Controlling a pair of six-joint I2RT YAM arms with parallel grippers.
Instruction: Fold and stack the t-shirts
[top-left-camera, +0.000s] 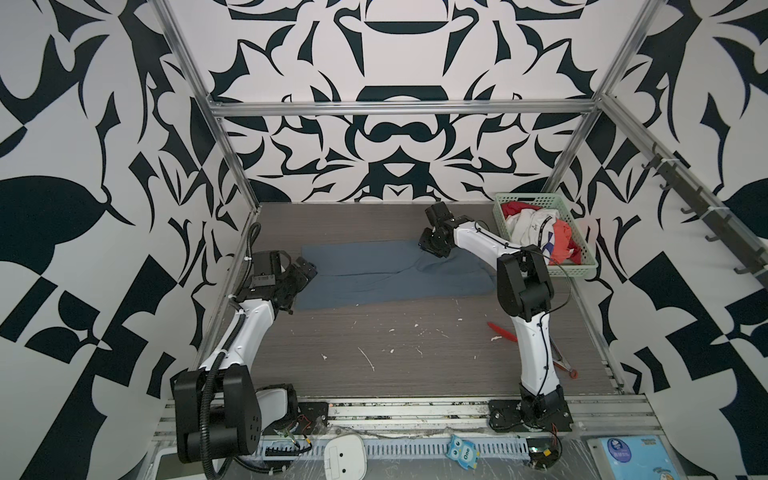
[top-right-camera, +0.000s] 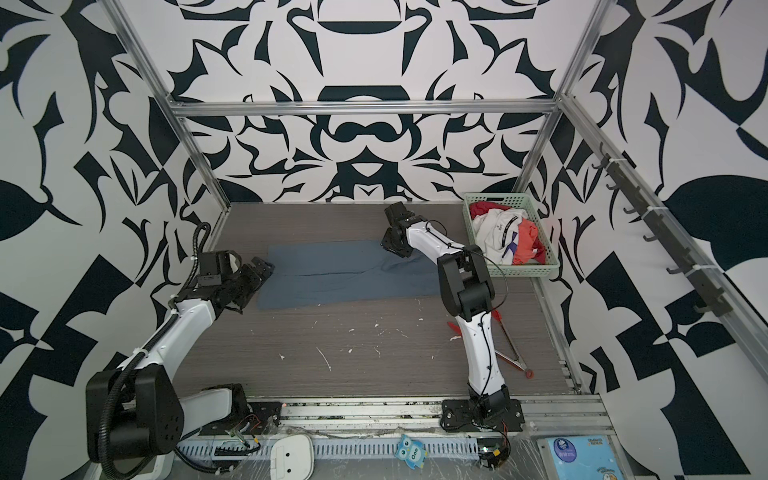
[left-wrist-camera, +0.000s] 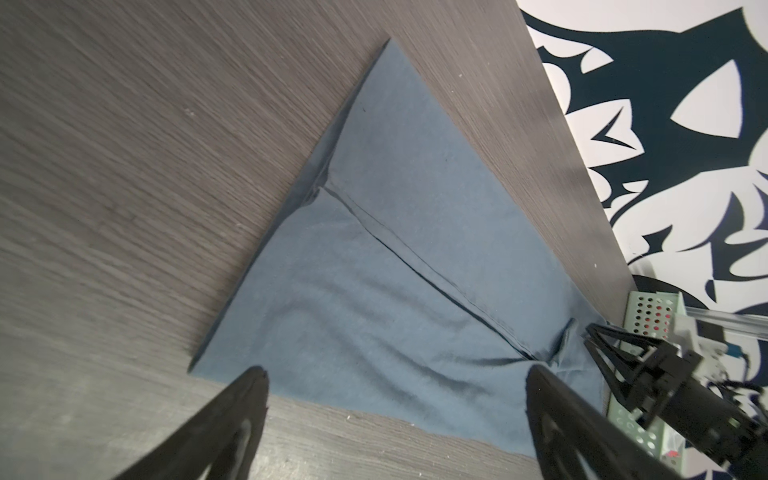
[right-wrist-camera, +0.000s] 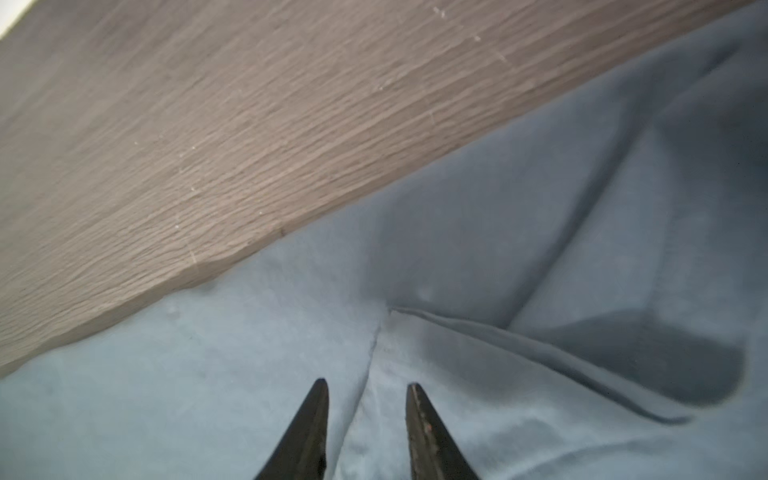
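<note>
In both top views your slate-blue t-shirt (top-left-camera: 386, 272) (top-right-camera: 340, 272) lies flat as a long folded band across the far half of the grey wood-grain table (top-left-camera: 415, 345). It is soft and matte, with a creased line running along it. The left gripper (top-left-camera: 306, 272) (top-right-camera: 262, 270) sits at its left end. The right gripper (top-left-camera: 432, 248) (top-right-camera: 392, 248) is at its far edge, right of the middle. A pale green lattice basket (top-left-camera: 530, 196) in the far right corner holds a crumpled white t-shirt (top-left-camera: 534, 226) with a dark stripe and a red-orange t-shirt (top-left-camera: 562, 241).

From the left wrist, your left gripper (left-wrist-camera: 397, 374) has its black tapered fingers spread wide over the cloth's edge, gripping nothing. A straight stitched hem crosses the wrinkled fabric.

From the right wrist, the right gripper (right-wrist-camera: 366, 384) shows pointed fingers a narrow gap apart, astride a raised fold. You cannot tell whether they pinch it.
</note>
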